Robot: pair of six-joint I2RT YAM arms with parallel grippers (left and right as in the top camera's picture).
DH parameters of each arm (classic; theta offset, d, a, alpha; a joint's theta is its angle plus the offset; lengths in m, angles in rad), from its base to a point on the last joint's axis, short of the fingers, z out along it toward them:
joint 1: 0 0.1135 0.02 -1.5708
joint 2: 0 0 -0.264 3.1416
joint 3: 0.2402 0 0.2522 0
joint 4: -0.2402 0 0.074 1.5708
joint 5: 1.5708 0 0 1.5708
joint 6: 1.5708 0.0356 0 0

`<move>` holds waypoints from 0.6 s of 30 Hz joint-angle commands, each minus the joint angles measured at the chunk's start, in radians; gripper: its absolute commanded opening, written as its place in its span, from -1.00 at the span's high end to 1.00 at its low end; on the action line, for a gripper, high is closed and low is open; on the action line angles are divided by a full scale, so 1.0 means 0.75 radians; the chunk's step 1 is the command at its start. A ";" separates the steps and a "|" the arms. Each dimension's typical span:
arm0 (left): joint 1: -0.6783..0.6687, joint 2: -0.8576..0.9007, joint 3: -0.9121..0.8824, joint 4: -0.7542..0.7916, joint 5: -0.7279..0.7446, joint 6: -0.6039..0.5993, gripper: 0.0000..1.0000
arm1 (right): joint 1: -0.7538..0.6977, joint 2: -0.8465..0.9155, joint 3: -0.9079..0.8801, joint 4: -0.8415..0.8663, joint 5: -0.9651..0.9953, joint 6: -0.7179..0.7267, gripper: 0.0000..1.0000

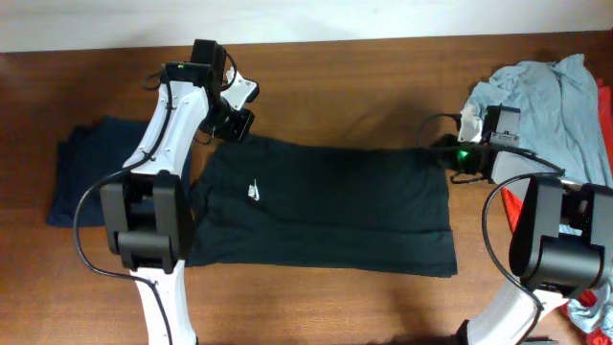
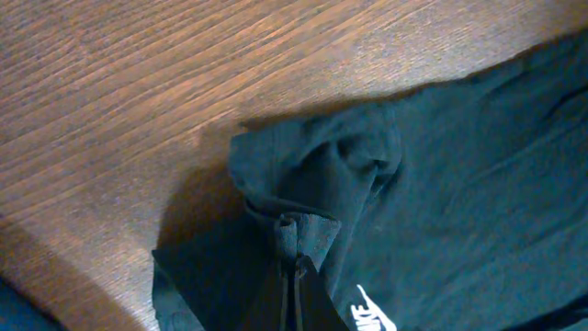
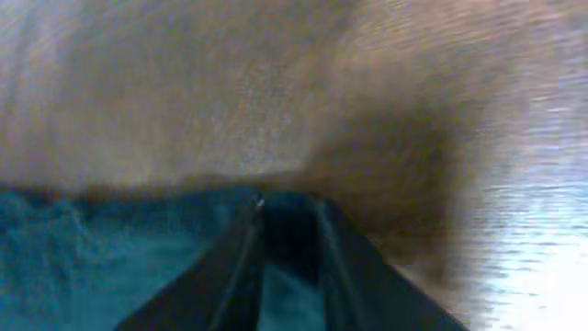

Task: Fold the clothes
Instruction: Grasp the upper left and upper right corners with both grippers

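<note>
Left tool (image 2: 296, 265): clamped on a bunched fold at the 10 o'clock corner of the shirt (image 1: 335, 206).
Right tool (image 3: 287, 219): at the 2 o'clock corner; view blurred, cannot tell its grip.
Shirt: flat at centre of the desk (image 1: 364, 86), logo toward 9 o'clock.

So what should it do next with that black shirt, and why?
Probably close the right pincer on the edge of the black T-shirt. The left pincer already pinches its corner, while the right one straddles the fabric with its grip unclear; both must hold before lifting.
</note>
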 commanded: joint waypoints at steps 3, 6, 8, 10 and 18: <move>-0.005 -0.036 0.017 0.002 0.019 0.006 0.99 | -0.014 0.013 0.011 -0.012 -0.035 -0.011 0.80; -0.005 -0.036 0.017 0.003 0.019 0.006 0.99 | -0.014 -0.024 0.018 -0.012 -0.024 -0.011 0.85; -0.004 -0.036 0.017 0.002 0.019 0.006 0.99 | -0.014 -0.060 0.018 -0.019 -0.025 -0.011 0.88; -0.004 -0.039 0.019 -0.005 0.017 0.006 1.00 | -0.015 -0.102 0.018 -0.042 -0.025 -0.011 0.89; -0.006 -0.086 0.054 -0.117 0.005 0.006 0.99 | -0.015 -0.284 0.018 -0.225 -0.019 -0.010 0.92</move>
